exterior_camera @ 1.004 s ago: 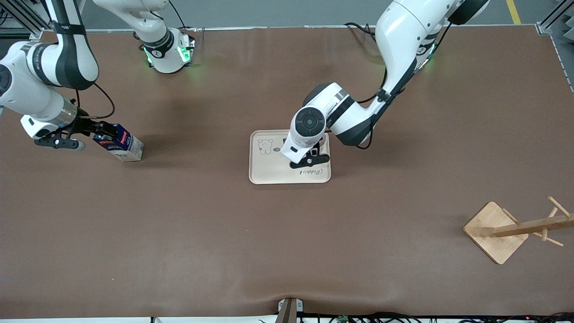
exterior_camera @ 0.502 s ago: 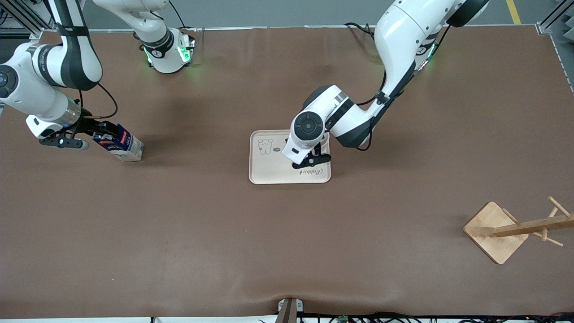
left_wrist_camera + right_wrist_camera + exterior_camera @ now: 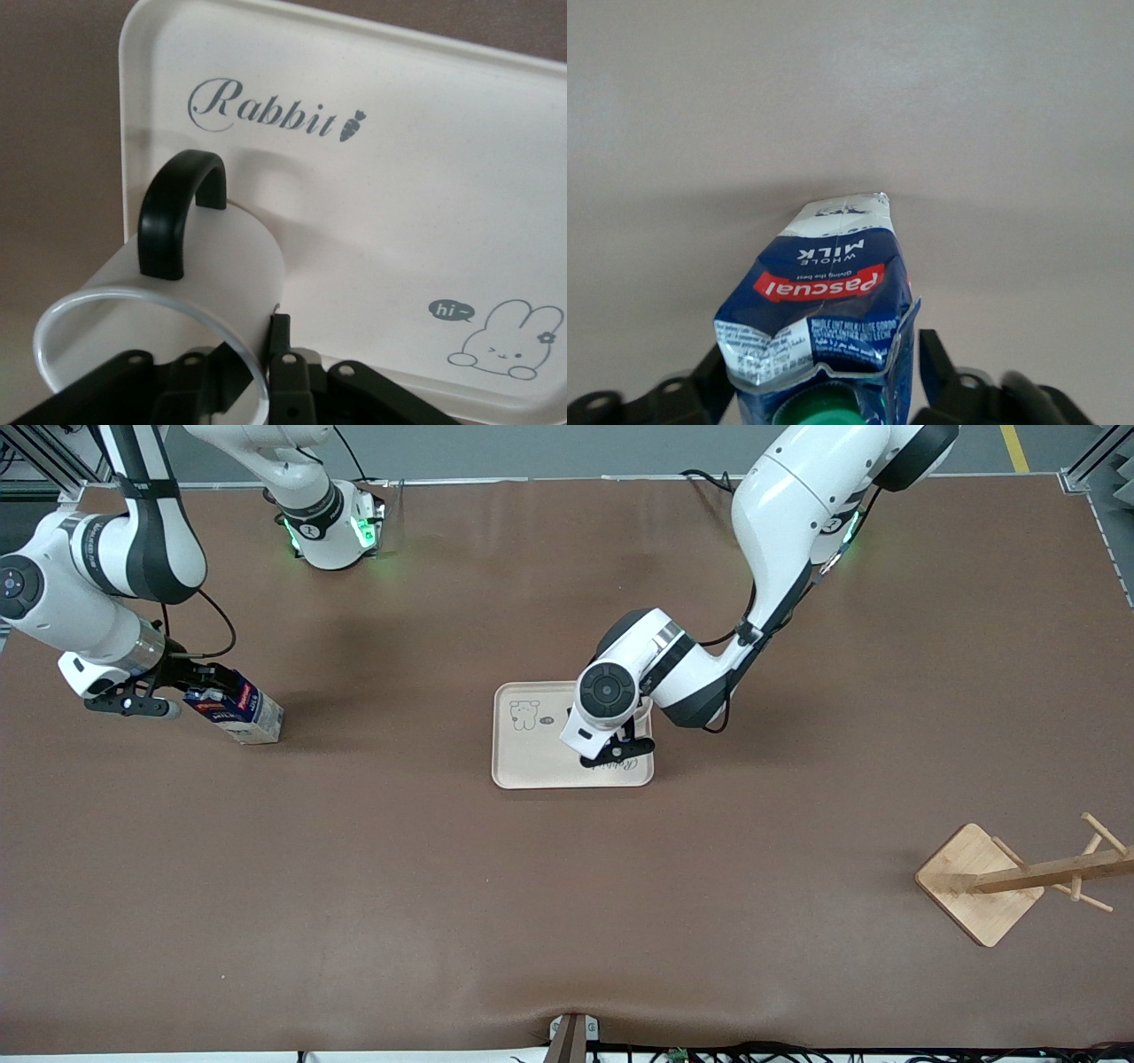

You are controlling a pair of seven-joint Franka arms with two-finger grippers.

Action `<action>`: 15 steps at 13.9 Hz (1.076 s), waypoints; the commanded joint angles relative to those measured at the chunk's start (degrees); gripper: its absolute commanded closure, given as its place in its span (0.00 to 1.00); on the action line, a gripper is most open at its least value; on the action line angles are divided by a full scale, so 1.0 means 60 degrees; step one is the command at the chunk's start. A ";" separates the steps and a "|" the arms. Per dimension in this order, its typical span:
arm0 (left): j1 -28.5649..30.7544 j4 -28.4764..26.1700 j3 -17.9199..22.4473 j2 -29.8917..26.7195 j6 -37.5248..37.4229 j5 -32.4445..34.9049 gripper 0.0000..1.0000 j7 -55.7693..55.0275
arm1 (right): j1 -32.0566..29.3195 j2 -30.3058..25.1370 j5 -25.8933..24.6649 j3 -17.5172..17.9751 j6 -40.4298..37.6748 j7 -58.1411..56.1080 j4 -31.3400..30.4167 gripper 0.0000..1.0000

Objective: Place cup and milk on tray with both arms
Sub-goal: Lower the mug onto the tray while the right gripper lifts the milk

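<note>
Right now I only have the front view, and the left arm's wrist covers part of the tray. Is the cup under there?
Observer: Yes. The left wrist view shows the left hand shut on the rim of a white mug with a black handle, over the cream tray.
Operator: Which part of the tray?
Observer: Close to the "Rabbit" lettering. I cannot tell whether the white mug's base touches the cream tray.
Operator: And at the right arm's end of the table?
Observer: The right wrist view shows the milk carton has a green cap below its gable top, close up against the right hand.
</note>
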 commanded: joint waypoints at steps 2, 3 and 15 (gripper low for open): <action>-0.0158 0.0506 0.0090 0.0156 -0.0209 0.0236 0.52 -0.0228 | -0.0604 -0.0255 0.0029 0.0064 0.0142 -0.1694 -0.0205 1.00; -0.0158 0.0506 0.0090 0.0156 -0.0209 0.0236 0.34 -0.0228 | -0.0590 -0.0255 0.0044 0.0064 0.0084 -0.1694 -0.0161 1.00; 0.1288 0.1019 0.0661 -0.2858 -0.1964 0.0294 0.00 0.0194 | 0.1252 -0.0226 0.2737 0.0122 -0.4427 -0.0922 0.3471 1.00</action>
